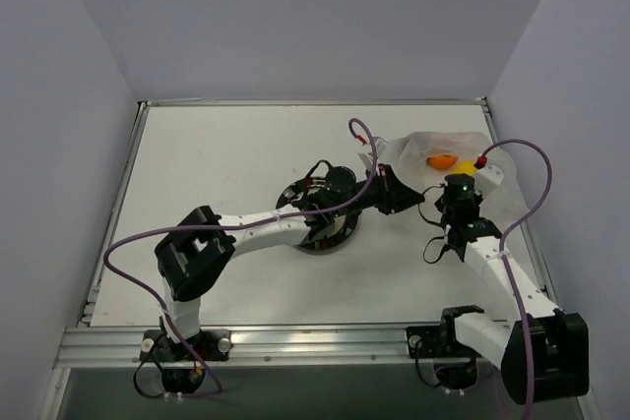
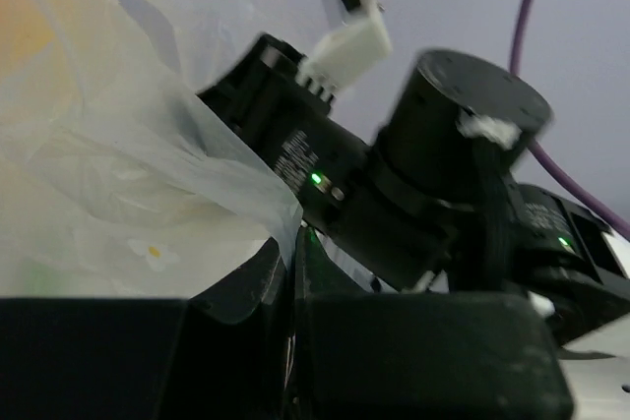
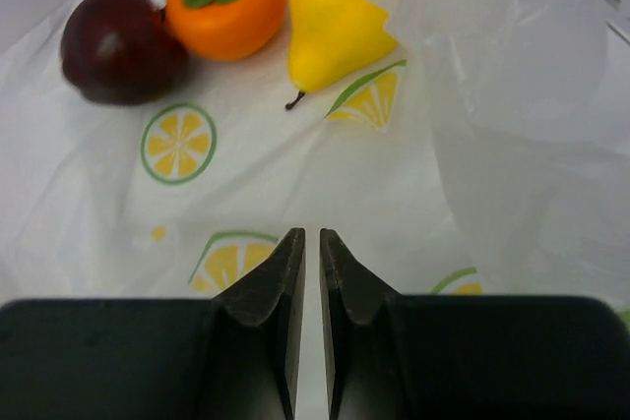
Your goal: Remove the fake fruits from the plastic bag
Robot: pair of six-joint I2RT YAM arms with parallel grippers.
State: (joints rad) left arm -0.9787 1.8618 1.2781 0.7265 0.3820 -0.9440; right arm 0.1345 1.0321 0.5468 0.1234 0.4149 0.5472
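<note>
The plastic bag (image 1: 433, 150) lies at the far right of the table; its film fills the right wrist view (image 3: 295, 174) and shows in the left wrist view (image 2: 118, 145). Inside lie an orange fruit (image 3: 224, 2), a yellow pear (image 3: 335, 27) and a dark red fruit (image 3: 123, 46). The orange (image 1: 440, 159) and yellow (image 1: 465, 169) fruits show from above. No green ball is in view. My left gripper (image 1: 396, 191) (image 2: 291, 243) is shut on the bag's edge and holds it up. My right gripper (image 1: 456, 187) (image 3: 312, 243) is shut to a narrow slit over the bag's lower layer, short of the fruits.
A round dark-rimmed plate (image 1: 333, 236) sits mid-table, partly under my left arm. The right arm's wrist (image 2: 394, 194) is close in front of the left gripper. The table's right edge (image 1: 497, 159) runs beside the bag. Purple cables loop over both arms.
</note>
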